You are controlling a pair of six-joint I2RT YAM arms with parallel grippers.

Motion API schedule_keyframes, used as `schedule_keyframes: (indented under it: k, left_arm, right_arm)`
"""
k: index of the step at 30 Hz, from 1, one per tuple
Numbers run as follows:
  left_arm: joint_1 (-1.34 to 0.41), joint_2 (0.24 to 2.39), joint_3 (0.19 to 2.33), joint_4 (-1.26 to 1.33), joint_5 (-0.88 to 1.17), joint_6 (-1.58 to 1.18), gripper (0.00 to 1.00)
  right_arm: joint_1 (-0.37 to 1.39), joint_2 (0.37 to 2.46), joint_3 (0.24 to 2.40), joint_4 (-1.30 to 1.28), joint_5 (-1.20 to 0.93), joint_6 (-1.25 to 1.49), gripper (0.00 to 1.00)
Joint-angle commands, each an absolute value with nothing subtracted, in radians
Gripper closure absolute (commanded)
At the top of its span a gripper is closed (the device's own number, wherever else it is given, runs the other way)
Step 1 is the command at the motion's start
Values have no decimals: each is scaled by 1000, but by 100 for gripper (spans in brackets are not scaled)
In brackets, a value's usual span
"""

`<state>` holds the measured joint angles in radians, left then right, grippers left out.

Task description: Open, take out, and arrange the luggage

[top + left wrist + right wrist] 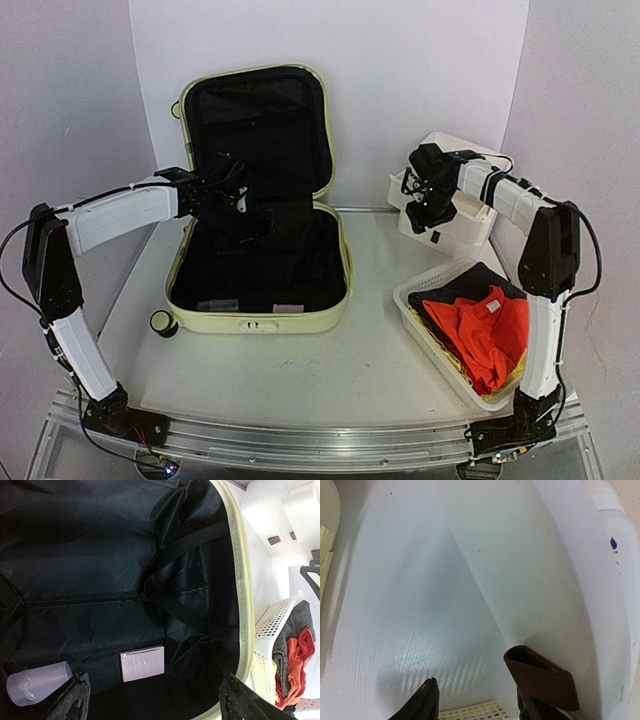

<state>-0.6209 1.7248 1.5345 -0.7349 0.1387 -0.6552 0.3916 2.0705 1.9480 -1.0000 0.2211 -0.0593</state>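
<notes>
Nearest, a metal rail (320, 440) is edging the white table (330, 370), pale walls closing in behind. Luggage (300, 322) is lying open at back left, bare tabletop stretching before it, the left gripper (235, 200) hovering over its black lining. Left wrist view: its fingers are standing wide apart above a clear cup (35, 682) and a grey flat box (142, 662). Right wrist view: the right gripper (477, 707) is holding its fingers apart near a white drawer box (470, 580), a brown handle (540, 680) beside one finger.

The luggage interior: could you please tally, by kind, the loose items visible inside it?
Clear plastic cup: 1
Flat grey box: 1
Total visible in the luggage: 2
</notes>
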Motion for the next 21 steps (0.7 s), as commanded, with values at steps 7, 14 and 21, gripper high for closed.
schedule_keyframes:
  k: [7,14,21]
  left_arm:
    - [-618,1726,1594,-734,152,-659,9]
    - [-618,1749,1603,-735,171,-670,9]
    - [-618,1755,1607,-735,175,-667,10]
  right_arm:
    - [331,1877,1795,-912,236,-23,37]
    - [311,1882,1831,-923,370,365,30]
    - [311,2005,1962,-1000,359,880,19]
